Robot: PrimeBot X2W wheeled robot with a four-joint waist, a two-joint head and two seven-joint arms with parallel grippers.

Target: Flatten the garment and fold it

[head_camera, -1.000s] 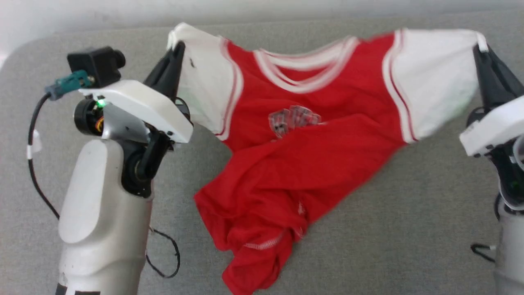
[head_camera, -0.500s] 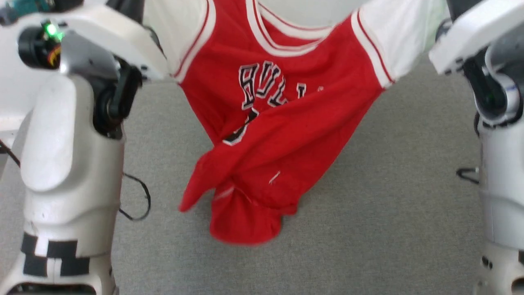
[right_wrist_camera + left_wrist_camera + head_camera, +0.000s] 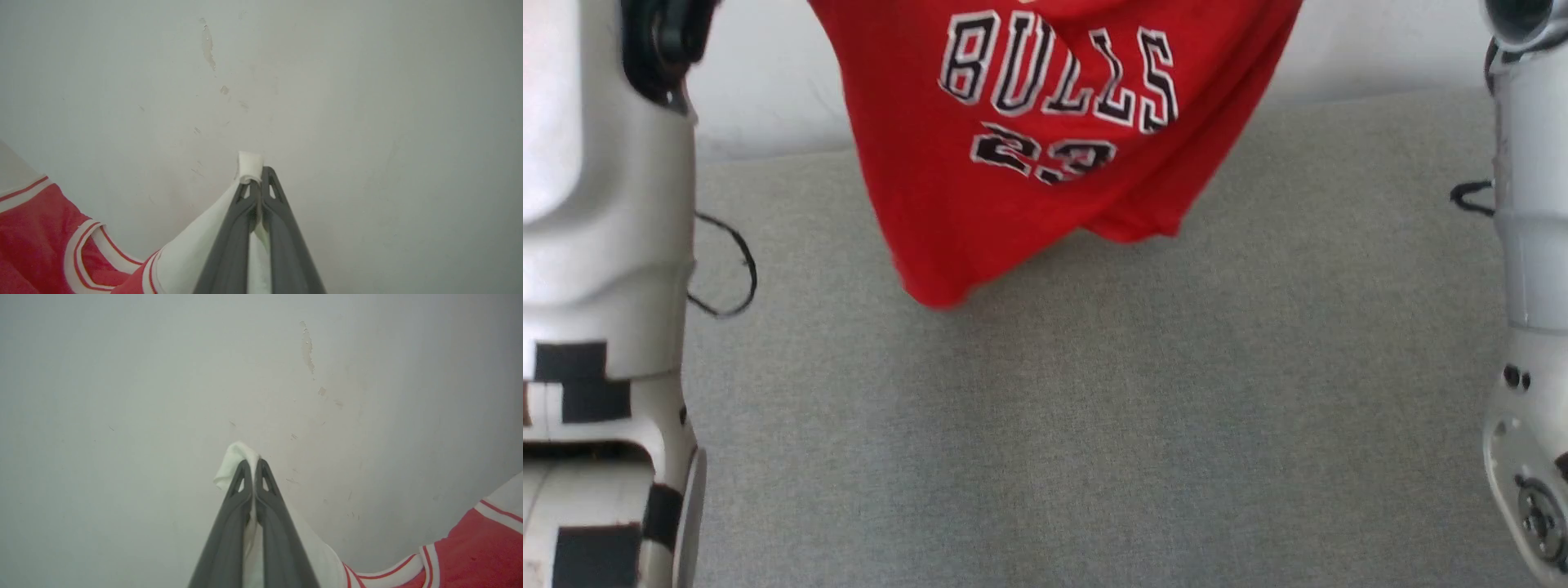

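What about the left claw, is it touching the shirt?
Touching. The left wrist view shows the left gripper shut on the garment, white sleeve cloth pinched between its fingers.

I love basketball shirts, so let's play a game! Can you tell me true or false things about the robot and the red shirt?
1. The left gripper pinches a white bit of the garment. True.
2. The garment is neatly folded. False: it hangs unfolded between the left gripper and the right gripper.
3. Its lettering says BULLS, with 23 underneath. True.
4. The right gripper is open and empty. False: it is shut on white cloth.
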